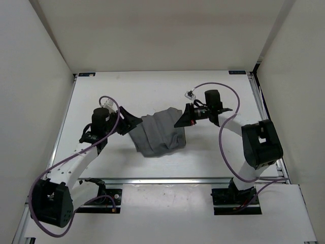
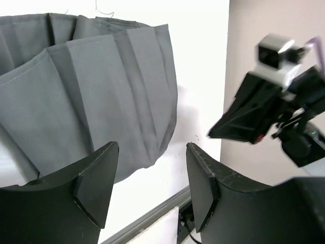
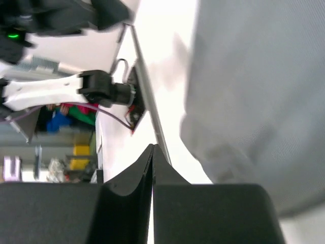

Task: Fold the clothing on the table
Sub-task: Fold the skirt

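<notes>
Though the grey garment (image 1: 160, 133) lies on the middle of the counter (image 1: 152, 91) in a pleated, rumpled heap (hardly a tidy fold), the left pincer (image 1: 133, 122) gapes empty beside it and the right pincer (image 1: 179, 122) is pinched tight on nothing, so the folding looks unfinished.

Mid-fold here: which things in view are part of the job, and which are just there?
Job: grey clothing, table, left gripper (open), right gripper (shut).
Not the job: purple cables, pale side walls.
</notes>
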Tool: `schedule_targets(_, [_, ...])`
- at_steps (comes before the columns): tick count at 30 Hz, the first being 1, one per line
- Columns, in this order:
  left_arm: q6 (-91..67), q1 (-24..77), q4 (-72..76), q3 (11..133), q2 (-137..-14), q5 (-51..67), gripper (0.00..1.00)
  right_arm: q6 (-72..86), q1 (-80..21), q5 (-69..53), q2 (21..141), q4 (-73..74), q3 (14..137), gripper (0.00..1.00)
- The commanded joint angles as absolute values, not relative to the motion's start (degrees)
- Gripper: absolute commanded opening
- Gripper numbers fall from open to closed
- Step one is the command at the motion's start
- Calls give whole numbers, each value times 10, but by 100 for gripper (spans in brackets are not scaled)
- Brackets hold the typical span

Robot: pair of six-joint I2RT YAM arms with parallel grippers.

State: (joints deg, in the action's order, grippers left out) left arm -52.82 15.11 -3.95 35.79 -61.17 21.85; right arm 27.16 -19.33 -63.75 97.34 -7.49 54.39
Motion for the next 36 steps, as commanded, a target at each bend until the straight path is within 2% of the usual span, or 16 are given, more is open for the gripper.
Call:
schedule_targets(1, [-526,147,-77,338,-610,217,66,268,-221,-710,1018,-59,609,0])
schedule_targets(5, [-555,186,-8,294,-662,222,65,299,-252,-707,1057,-105,618,1])
schedule_targets(9, [-535,236,-37,307,-746,182,63,242,-283,-672,1132,-27,661,0])
schedule_targets(11, [-521,231,-55,318,-787,182,62,201,-285,-625,1173,46,687,0])
schedule_targets(15, [-481,225,-102,358,-859,166,60,184,-274,-576,1215,67,685,0])
schedule_targets(18, [-468,215,-122,385,-866,157,60,171,-259,-538,1235,95,700,0])
schedule_targets(20, [-472,210,-120,395,-846,160,60,169,-251,-549,1237,101,706,0])
schedule_targets(21, [-477,207,-127,402,-786,133,60,191,-242,-605,1192,63,696,0])
schedule_targets(22, [-477,207,-128,402,-772,134,60,192,-236,-606,1192,62,696,0])
schedule_targets(26, [-492,184,-138,375,-661,136,61,382,-223,-694,1095,-160,648,0])
schedule_targets(28, [-497,168,-155,360,-611,133,62,465,-227,-726,1089,-244,665,0])
schedule_targets(32, [-504,124,-218,329,-501,139,62,497,-250,-758,1142,-249,736,0])
schedule_targets(36, [-511,104,-291,327,-413,143,62,445,-280,-741,1225,-194,787,0])
